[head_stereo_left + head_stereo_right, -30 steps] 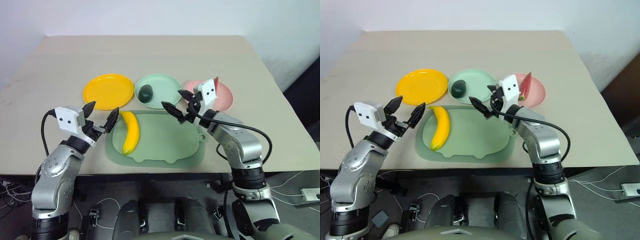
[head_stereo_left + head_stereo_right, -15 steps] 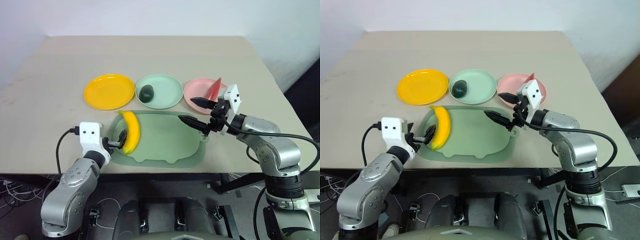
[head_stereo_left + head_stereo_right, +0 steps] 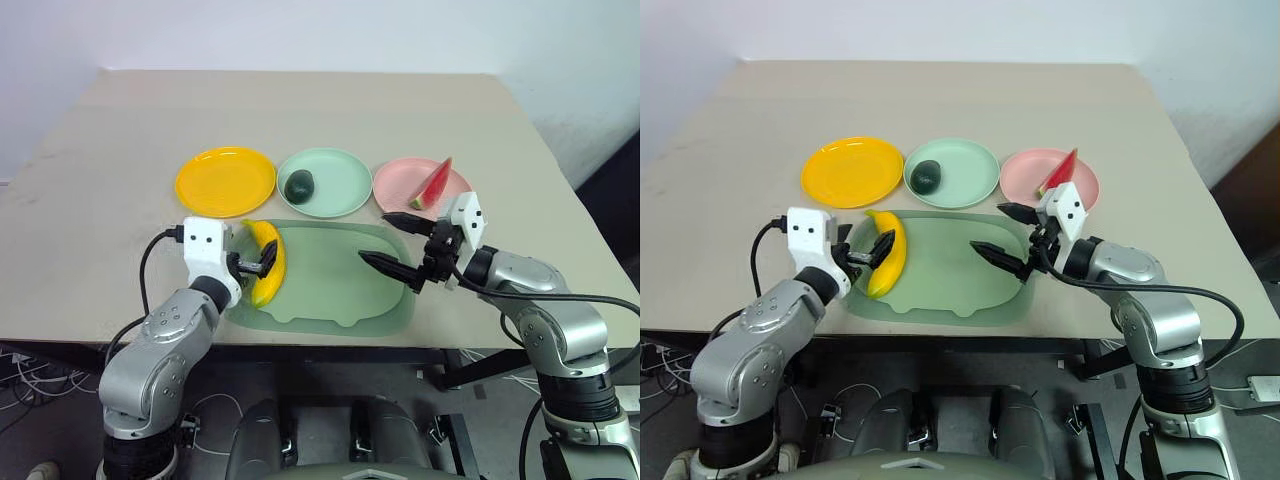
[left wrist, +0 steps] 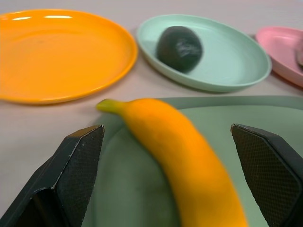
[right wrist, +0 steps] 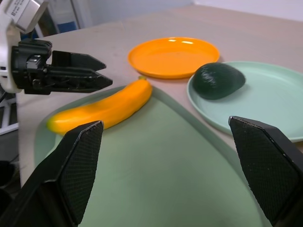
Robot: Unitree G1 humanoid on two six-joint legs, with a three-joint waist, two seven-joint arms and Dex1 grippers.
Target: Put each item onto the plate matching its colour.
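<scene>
Last of three sorts in hand, by the look of it. Nearest, left tool (image 3: 252, 268) spread wide, straddling the banana (image 3: 267, 270) at the tray's (image 3: 340, 300) nine o'clock edge, not yet pinching. Right tool (image 3: 397, 245) also agape and empty at the tray's three o'clock. Farther out on the desk (image 3: 300, 110): yellow plate (image 3: 225, 181) bare at eleven o'clock, avocado (image 3: 299, 184) on green plate (image 3: 340, 195), watermelon (image 3: 432, 185) on pink plate (image 3: 400, 183). Next, probably: close on the banana, lift, carry to eleven o'clock.

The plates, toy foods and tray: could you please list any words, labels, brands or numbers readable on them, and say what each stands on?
None can be read on the plates, toy foods or tray.
White label at the left pincer's wrist: dark print, too blurred to read.
</scene>
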